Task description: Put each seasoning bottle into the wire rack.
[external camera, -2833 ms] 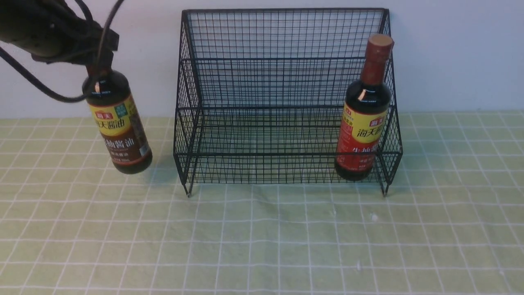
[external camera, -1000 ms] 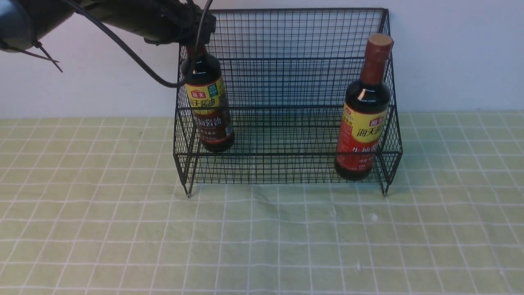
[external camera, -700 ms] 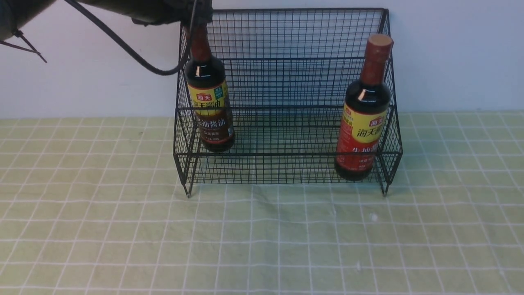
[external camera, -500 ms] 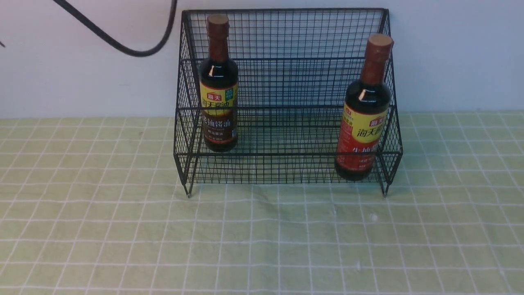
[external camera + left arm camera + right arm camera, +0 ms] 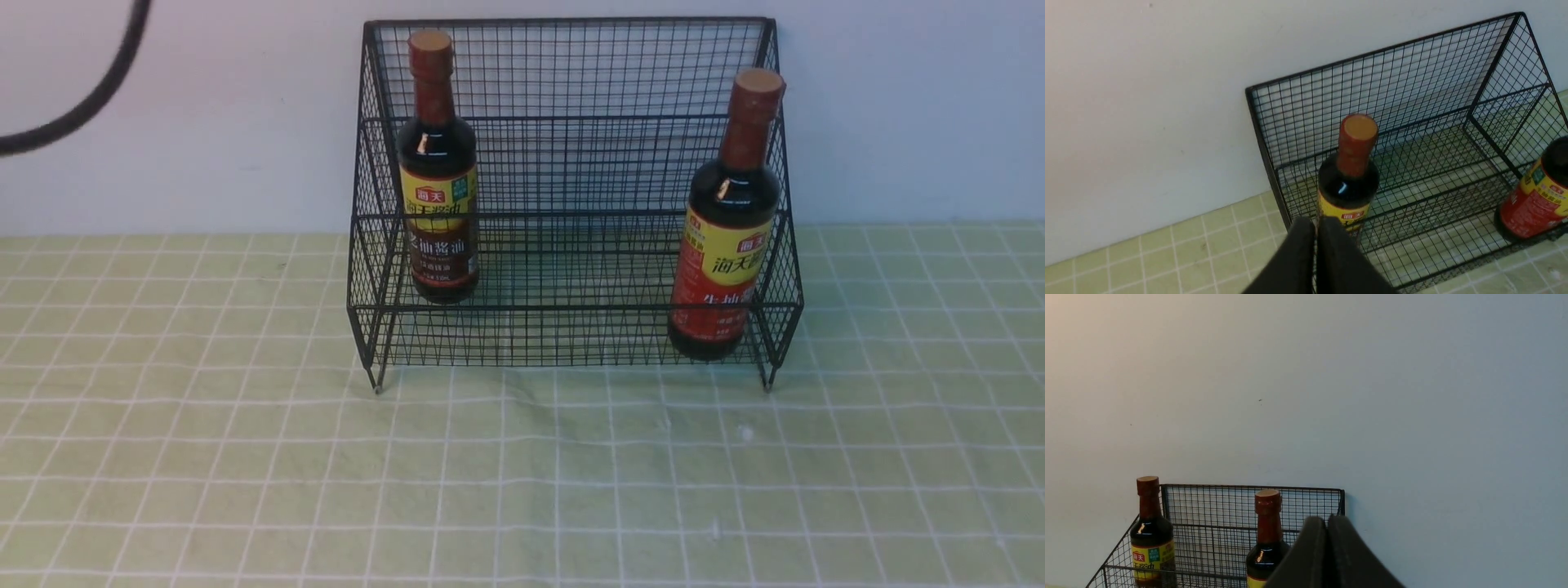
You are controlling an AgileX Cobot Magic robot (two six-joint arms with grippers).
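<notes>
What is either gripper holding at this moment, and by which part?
Nothing. The left gripper and the right gripper are both shut and empty; the brown-label bottle and the red-label bottle stand free in the wire rack.

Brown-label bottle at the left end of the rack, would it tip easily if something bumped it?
Probably yes: the brown-label bottle is tall and narrow, standing upright on the wire rack mesh. Its dark fill suggests it is heavy for its size. The glossy body may slip in a grip.

Left end effector [image 5: 1315, 228] closed, right end effector [image 5: 1327, 524] closed
</notes>
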